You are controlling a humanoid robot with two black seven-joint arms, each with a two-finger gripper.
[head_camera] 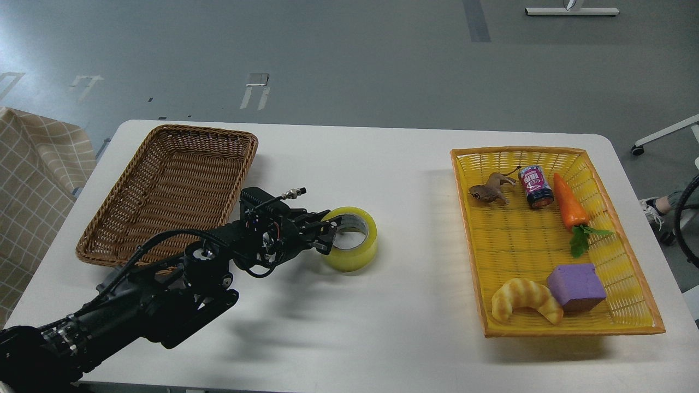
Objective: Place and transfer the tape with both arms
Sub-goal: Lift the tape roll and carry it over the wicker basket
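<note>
Left pincer [329, 236] closed across the near wall of the tape [354, 246], mid-tabletop [404, 180]. Pickup step, likely. Next: lift toward wicker basket [169, 191], ten o'clock.

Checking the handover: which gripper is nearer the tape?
Left. The left gripper is at the tape, fingers straddling its near-left wall. The right gripper is out of view.

On the surface [382, 305], a wicker basket [169, 191] sits far left and a plastic tray [628, 305] right. The tape [352, 245] lies between them, nearer the basket, the left tool [327, 234] at its left side. In the tray: toy animal [490, 191], can [535, 186] and carrot [569, 207] far; croissant [525, 307] and block [576, 286] near.
</note>
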